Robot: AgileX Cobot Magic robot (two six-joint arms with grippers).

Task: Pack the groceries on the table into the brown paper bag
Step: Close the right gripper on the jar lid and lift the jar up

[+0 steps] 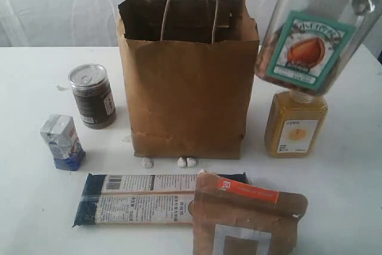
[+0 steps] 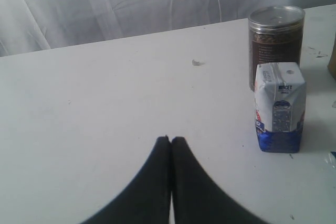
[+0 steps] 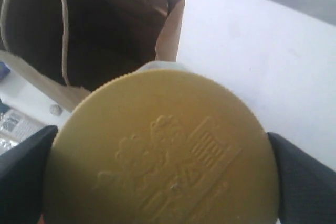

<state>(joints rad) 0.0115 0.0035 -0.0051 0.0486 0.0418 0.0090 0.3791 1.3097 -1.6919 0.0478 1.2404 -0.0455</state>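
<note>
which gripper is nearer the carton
Left. The left gripper is shut over the table, the carton close by in its wrist view. The right gripper holds the jar up on the other side of the bag, away from the carton.

Bag (image 1: pixel 185 100): matt, creased kraft paper. Can (image 1: pixel 92 97): shiny metal top. Jar (image 1: pixel 310 34): clear glossy body; lid (image 3: pixel 160 150) matt gold, embossed, ribbed rim. Packet (image 1: pixel 137 198): glossy film. Table (image 1: pixel 24 207): smooth matt white.
</note>
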